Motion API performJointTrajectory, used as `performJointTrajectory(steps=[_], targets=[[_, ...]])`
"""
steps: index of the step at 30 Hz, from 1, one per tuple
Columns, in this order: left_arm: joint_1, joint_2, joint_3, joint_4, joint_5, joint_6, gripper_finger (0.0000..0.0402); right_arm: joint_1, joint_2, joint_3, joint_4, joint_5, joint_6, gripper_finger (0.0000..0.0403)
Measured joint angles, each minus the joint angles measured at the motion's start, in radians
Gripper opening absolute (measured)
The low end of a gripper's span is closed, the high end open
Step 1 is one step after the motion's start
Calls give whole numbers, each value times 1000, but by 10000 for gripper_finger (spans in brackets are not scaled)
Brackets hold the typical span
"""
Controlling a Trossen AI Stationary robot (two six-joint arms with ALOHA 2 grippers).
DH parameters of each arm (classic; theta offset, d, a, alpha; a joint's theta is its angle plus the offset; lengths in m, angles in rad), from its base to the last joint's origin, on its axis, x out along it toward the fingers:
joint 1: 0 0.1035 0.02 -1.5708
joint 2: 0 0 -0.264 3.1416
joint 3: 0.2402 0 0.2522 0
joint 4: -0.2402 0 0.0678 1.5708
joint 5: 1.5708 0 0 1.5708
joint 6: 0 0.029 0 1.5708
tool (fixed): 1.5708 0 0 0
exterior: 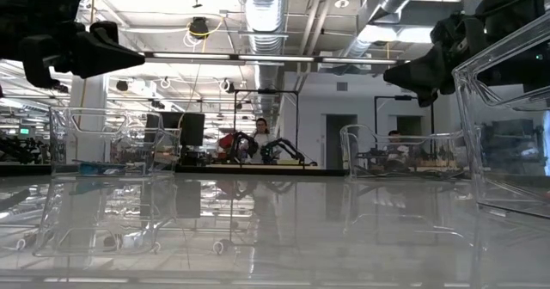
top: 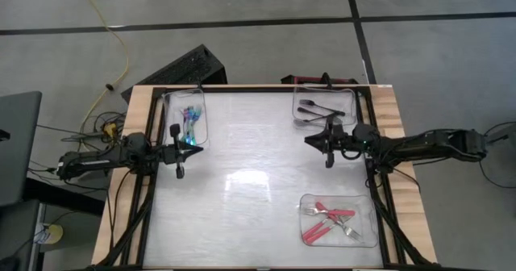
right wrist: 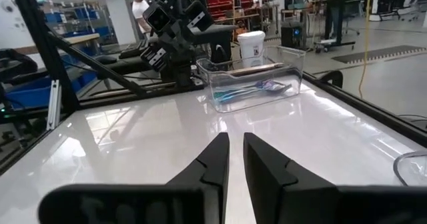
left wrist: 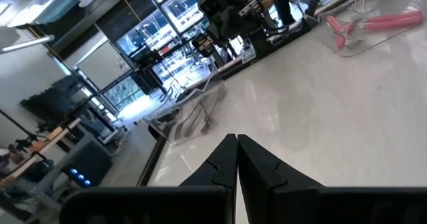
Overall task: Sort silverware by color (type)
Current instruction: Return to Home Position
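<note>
Plastic, clear and light, makes up all three trays, so the main danger, as I judge it, is a bump. At 9 o'clock on the table (top: 258, 214) the left gripper (top: 192, 147) hangs with its fingers pressed together and nothing between them, right by the 6 o'clock end of the left tray (top: 201, 102); the low view puts it higher than the rim, yet if the arm dips on its way home it could catch the wall and push or tip the tray; at 2 o'clock the right gripper (top: 310, 140), fingers closed to a thin slit and empty, is just beside the near edge of the far right tray (top: 355, 102), so the same risk stands there; no fork lies loose on the table, so I judge the sorting finished, and only a knocked tray could spoil it.

The left tray, at 10 o'clock, holds the blue forks (top: 189, 126), bundled along its length; the far right tray, at 1 o'clock, holds the black forks (top: 310, 108), which I cannot count surely; the near right tray (top: 376, 223), at 5 o'clock and well apart from both grippers, holds the pink forks (top: 326, 218), lying crossed over each other.
</note>
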Motion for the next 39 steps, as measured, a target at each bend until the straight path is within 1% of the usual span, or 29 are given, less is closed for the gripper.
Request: performJointTrajectory(steps=[6,19,25,39], targets=[[0,0,0,-1,2,6,0,0,0,0,0,0,0,72],[0,0,0,-3,0,113,0,0,0,0,-3,0,-2,72],[0,0,0,-15,-35,75,0,0,0,0,-4,0,-2,72],[0,0,1,-40,-35,43,0,0,0,0,-22,0,-2,72]])
